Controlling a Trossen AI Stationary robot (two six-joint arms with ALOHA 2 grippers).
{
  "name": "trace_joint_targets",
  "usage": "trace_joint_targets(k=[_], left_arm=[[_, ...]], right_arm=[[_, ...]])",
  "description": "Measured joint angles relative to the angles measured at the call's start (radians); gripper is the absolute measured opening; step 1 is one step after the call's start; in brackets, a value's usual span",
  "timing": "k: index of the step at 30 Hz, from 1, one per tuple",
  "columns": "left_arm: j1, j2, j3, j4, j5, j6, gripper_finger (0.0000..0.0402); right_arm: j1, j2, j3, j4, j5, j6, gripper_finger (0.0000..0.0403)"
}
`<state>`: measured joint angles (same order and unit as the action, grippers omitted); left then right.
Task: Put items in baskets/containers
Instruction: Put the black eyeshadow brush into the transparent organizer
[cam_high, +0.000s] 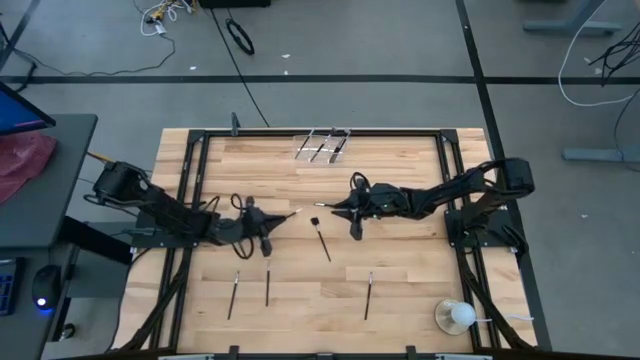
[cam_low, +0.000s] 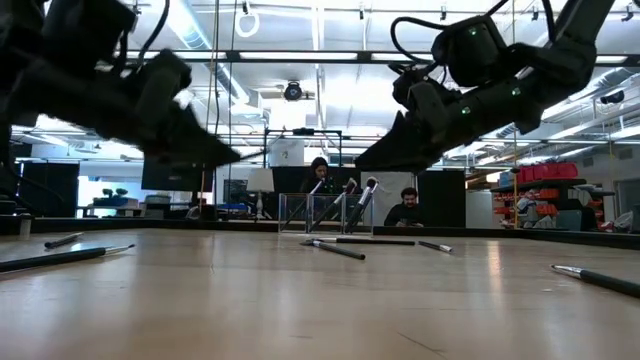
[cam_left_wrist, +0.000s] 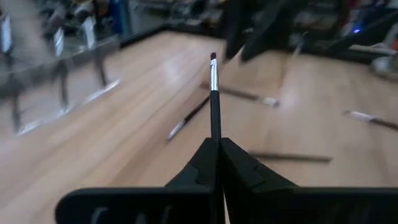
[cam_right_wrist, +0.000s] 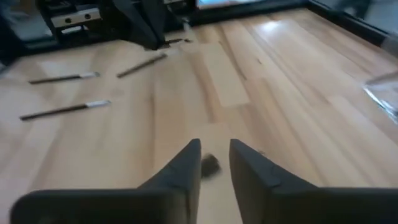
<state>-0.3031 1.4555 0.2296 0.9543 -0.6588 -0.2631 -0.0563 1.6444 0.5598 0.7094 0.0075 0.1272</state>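
Observation:
My left gripper (cam_left_wrist: 217, 142) is shut on one thin black makeup brush (cam_left_wrist: 215, 93), left of the table's middle in the high view (cam_high: 270, 224). My right gripper (cam_right_wrist: 214, 152) is open above bare wood near the table's middle (cam_high: 351, 214), close to a loose brush (cam_high: 322, 240) that lies flat. Other brushes lie flat toward the near edge (cam_high: 233, 295) (cam_high: 268, 283) (cam_high: 368, 295). The clear plastic holder (cam_high: 322, 147) stands near the far edge, with several brushes leaning in it (cam_low: 345, 205). My left gripper pinches the brush by its handle (cam_left_wrist: 215, 127) between the two shut fingers, which lie along it. The brush sticks straight out past the fingertips, lifted clear of the table, its silver ferrule and dark tip (cam_left_wrist: 213, 59) pointing toward the right arm.
A white round ball on a clear base (cam_high: 458, 316) sits at the near right corner. A black frame (cam_high: 200, 150) runs around the wooden top. Open wood lies between the grippers and the holder. People sit in the room beyond the table (cam_low: 405, 208).

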Motion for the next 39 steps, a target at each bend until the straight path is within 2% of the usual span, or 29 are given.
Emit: trace_joint_targets(k=[5, 8, 11, 22, 34, 39], left_arm=[[-0.001, 0.005, 0.105, -0.004, 0.037, 0.114, 0.0012], [-0.001, 0.006, 0.160, -0.009, 0.039, 0.175, 0.0009], [-0.002, 0.005, 0.186, -0.011, 0.038, 0.220, 0.0008], [-0.001, 0.005, 0.198, -0.016, 0.036, 0.234, 0.0009], [-0.002, 0.005, 0.198, -0.018, 0.039, 0.233, 0.0012], [-0.002, 0.005, 0.198, -0.019, 0.038, 0.231, 0.0016]], right_arm=[[0.001, 0.155, 0.005, 0.302, -0.139, -0.038, 0.0125], [0.006, 0.232, 0.039, 0.451, -0.166, -0.018, 0.0138], [0.017, 0.268, 0.075, 0.524, -0.179, -0.013, 0.0143], [0.030, 0.258, 0.135, 0.563, -0.181, -0.003, 0.0111], [0.047, 0.257, 0.135, 0.580, -0.180, -0.004, 0.0022], [0.047, 0.257, 0.135, 0.581, -0.181, -0.004, 0.0012]])
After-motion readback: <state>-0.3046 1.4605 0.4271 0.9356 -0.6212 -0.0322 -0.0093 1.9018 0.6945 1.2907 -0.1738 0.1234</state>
